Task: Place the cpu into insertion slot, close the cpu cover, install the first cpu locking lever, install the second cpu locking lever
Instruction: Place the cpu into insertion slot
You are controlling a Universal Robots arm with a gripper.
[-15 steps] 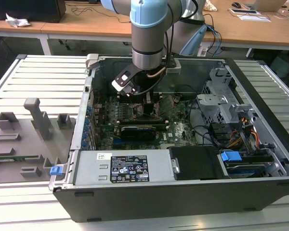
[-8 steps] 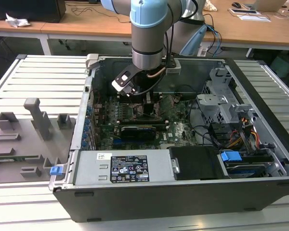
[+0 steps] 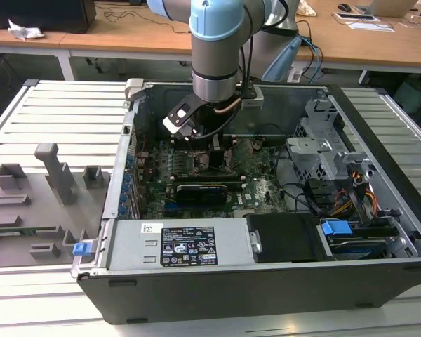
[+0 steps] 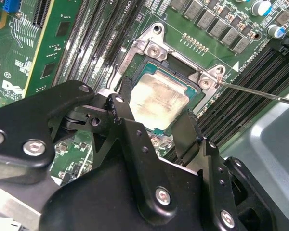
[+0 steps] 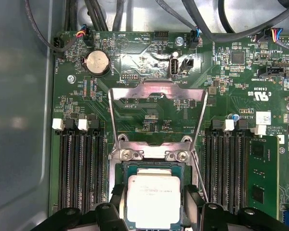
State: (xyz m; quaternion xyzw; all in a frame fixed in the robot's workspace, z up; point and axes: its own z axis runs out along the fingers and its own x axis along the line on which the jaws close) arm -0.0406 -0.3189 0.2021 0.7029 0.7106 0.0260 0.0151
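Hovering claw [image 4: 151,111]; one cpu [image 5: 153,199]; one cpu cover [image 5: 135,90] open.

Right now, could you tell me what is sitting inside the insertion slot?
The cpu lies inside the insertion slot, with the cpu cover swung open. Whatever lies beneath the cpu is hidden.

The cpu cover [image 5: 156,91] stands tilted back, leaving the insertion slot [image 5: 149,168] open from above; memory slots [image 5: 79,178] flank it, a thin lever [image 4: 260,94] alongside.

An open computer case [image 3: 266,288] sits mid-frame in the exterior view, its labelled power supply [image 3: 133,246] at lower centre. Grey fixture blocks [image 3: 28,203] lie at the exterior view's left, with wooden desks [image 3: 126,38] along the top.
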